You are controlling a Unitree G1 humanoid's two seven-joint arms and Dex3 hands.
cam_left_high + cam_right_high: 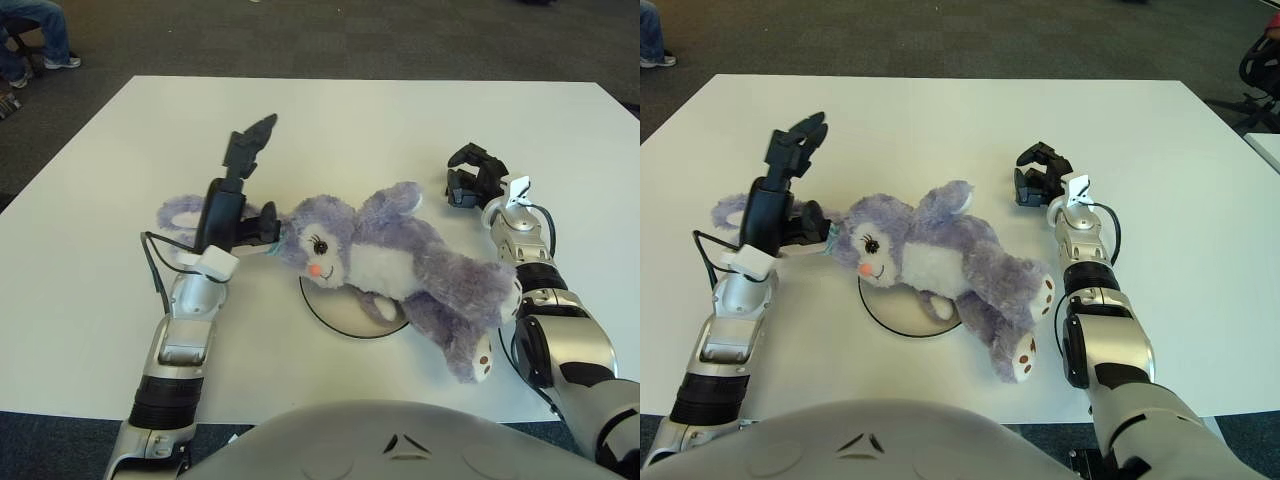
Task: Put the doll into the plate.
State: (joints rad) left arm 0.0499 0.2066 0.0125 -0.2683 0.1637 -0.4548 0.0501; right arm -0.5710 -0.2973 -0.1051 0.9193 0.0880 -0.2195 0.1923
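The fluffy purple plush bunny doll [400, 262] sprawls across the round white plate [345, 312], blocking its far and right sides; bare white worktop [380, 130] beyond the doll lies free.
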